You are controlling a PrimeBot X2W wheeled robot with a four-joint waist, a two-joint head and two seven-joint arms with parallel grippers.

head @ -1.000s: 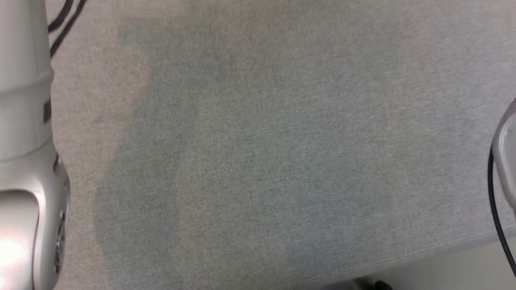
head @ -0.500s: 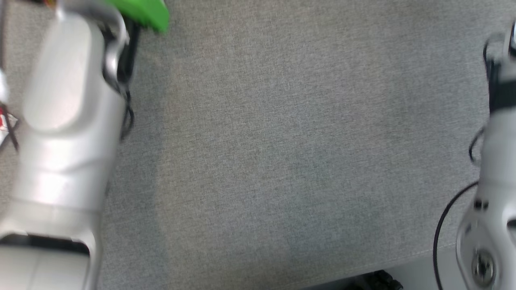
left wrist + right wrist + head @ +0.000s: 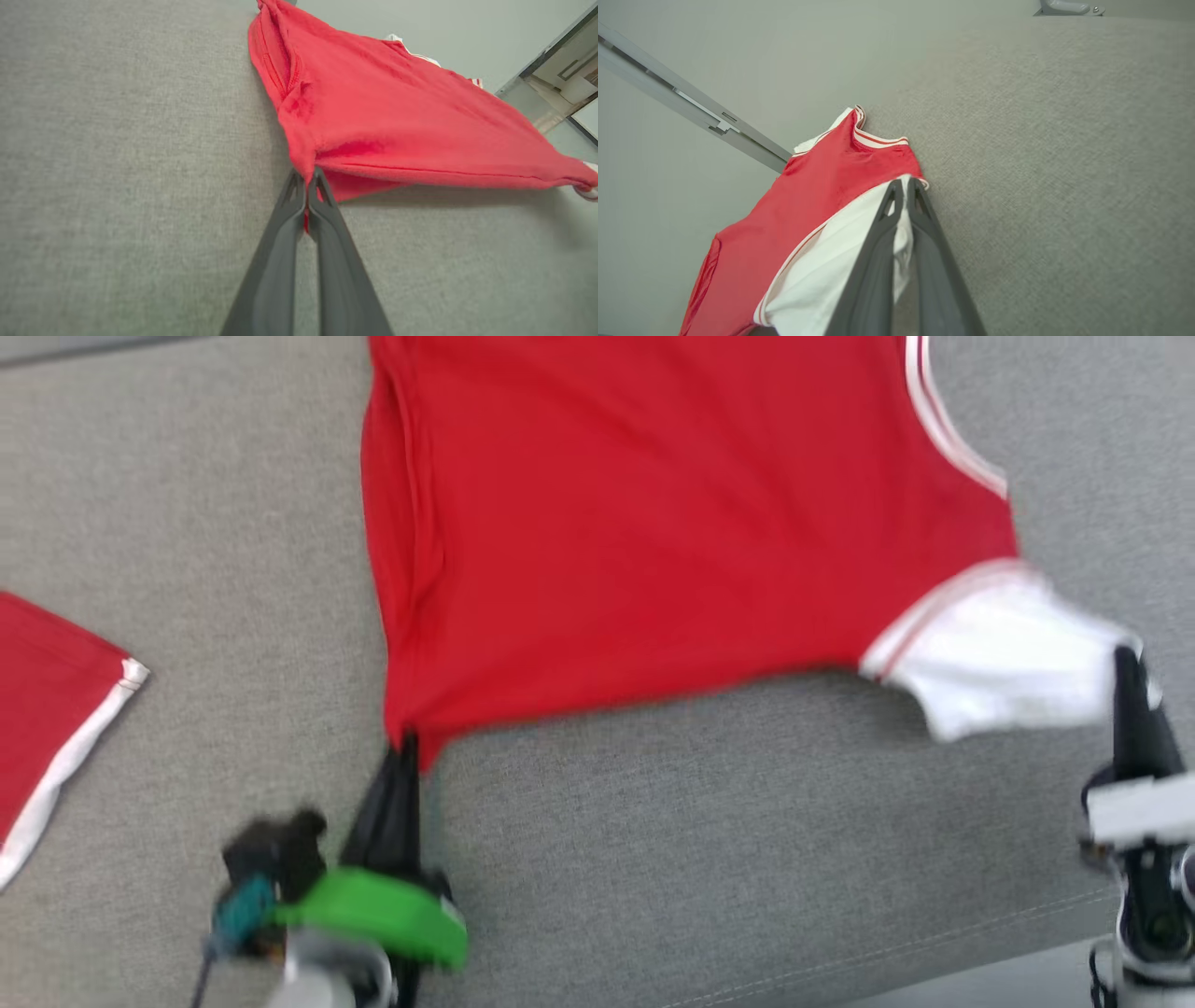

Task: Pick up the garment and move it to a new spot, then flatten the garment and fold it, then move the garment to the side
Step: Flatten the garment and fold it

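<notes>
A red garment [image 3: 635, 541] with white sleeves and striped trim lies spread over the grey fabric surface [image 3: 700, 859], stretched between my two grippers. My left gripper [image 3: 407, 745] is shut on its near left corner; the left wrist view shows the red garment [image 3: 397, 121] pinched between that left gripper [image 3: 307, 179]. My right gripper [image 3: 1127, 658] is shut on the white sleeve [image 3: 1004, 653] at the right. In the right wrist view the right gripper [image 3: 903, 184] clamps the white sleeve [image 3: 826, 275], the red body trailing away.
Another red cloth piece with a white edge [image 3: 47, 709] lies at the far left. The surface's stitched front edge [image 3: 934, 943] runs along the lower right, with pale floor beyond. A metal rail [image 3: 691, 112] crosses the right wrist view.
My grippers have moved: earlier frames showed bare grey fabric and pale forearms, now the red garment and both gripper tips are in view. Both grippers stay shut.
</notes>
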